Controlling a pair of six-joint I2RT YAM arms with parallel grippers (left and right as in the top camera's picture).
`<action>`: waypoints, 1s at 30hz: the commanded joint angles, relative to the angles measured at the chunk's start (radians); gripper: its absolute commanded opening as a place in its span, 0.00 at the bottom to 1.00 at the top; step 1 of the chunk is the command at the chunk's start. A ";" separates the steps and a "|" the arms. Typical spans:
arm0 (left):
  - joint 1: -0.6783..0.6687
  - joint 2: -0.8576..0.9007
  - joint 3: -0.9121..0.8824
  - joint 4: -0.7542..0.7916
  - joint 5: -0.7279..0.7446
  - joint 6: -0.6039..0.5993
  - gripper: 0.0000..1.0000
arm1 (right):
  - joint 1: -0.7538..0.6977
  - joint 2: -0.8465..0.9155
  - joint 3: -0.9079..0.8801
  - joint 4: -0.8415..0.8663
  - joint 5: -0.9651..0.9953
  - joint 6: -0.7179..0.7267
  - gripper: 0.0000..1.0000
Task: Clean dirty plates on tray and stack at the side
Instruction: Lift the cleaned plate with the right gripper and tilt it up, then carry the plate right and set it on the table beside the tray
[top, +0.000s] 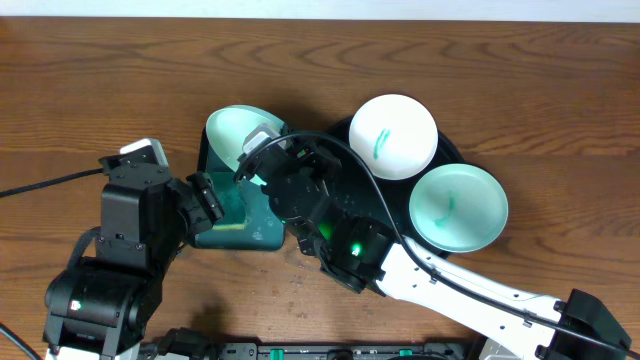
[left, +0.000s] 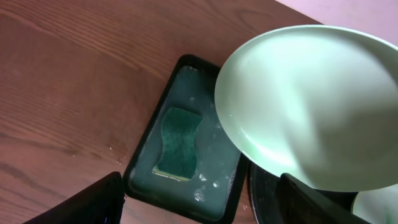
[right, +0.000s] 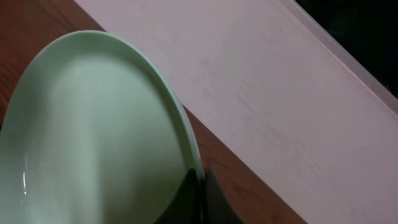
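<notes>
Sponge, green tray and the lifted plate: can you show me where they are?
sponge (left: 179, 142), left wrist view, middle of its top.
green tray (left: 208, 169), left wrist view, wet floor beside the sponge.
lifted plate (left: 311, 99), left wrist view, middle of its face.

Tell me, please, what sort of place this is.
Probably a robot lab bench staged for dishwashing practice: a wooden table, a sponge in a small green tray, and marker-smeared plates on a black tray.

left arm (top: 125, 235): black, boxy housings, white cap (top: 147, 152) near wrist | left cable (top: 45, 183): thin, black | left claw (top: 208, 198): flat black fingers (left: 93, 199) | right arm (top: 470, 293): white link, black joints, glowing green light (top: 355, 247) | right cable (top: 372, 185): black, looping | right claw (right: 200, 199): dark tapered fingers
</notes>
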 joint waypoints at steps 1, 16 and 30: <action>0.005 0.000 0.020 -0.003 0.002 0.006 0.79 | 0.009 0.005 0.014 0.008 0.000 -0.013 0.01; 0.005 0.000 0.020 -0.003 0.002 0.006 0.79 | -0.002 0.005 0.014 0.035 0.012 0.014 0.01; 0.005 0.000 0.020 -0.003 0.002 0.006 0.79 | -0.296 -0.086 0.014 -0.281 -0.564 0.828 0.01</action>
